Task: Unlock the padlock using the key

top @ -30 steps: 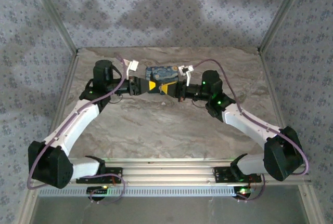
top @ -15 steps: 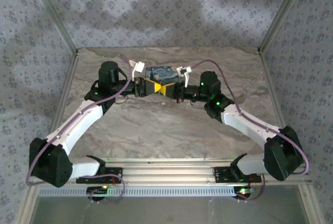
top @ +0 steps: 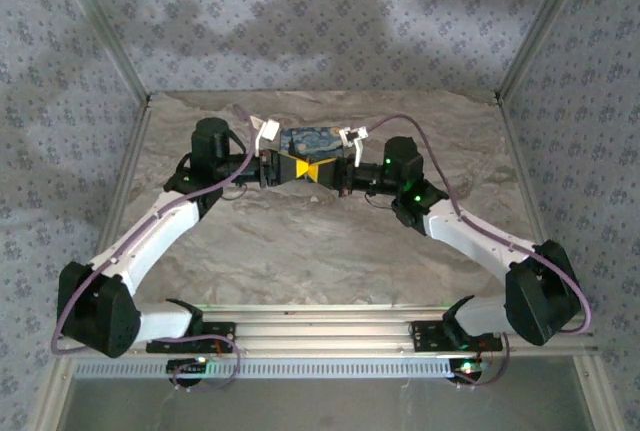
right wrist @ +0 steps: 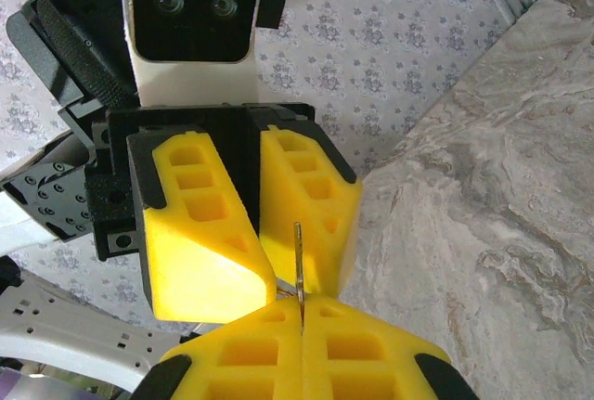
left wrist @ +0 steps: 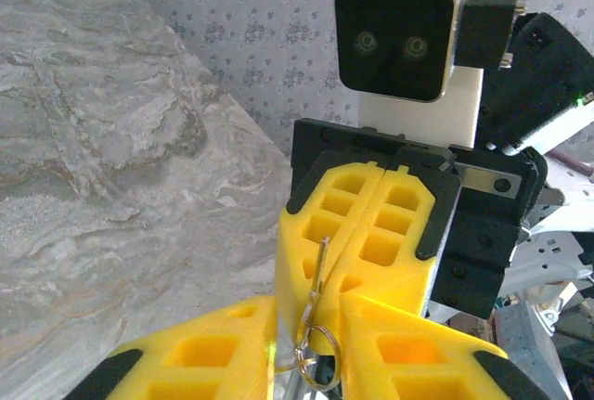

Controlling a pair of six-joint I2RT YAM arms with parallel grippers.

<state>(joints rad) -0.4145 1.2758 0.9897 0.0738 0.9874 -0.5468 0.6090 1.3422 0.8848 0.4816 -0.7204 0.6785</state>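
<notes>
Above the far middle of the desk (top: 300,241), my right jaws are clamped on the key (right wrist: 298,261); my left jaws flank its ring (left wrist: 317,361), whether they grip it I cannot tell.

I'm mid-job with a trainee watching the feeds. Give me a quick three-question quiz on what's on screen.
1. True or false: the right gripper has its fingers spread wide apart.
2. Where over the table do the two grippers meet? A) low at the near edge; B) tip to tip toward the far side; C) at the left edge.
3. Fill in: the thin metal thing pinched at the right gripper's fingertips, pointing at the left gripper, is the ____.
Key: 1 false, its fingers are shut on the key. 2 B. 3 key.
</notes>
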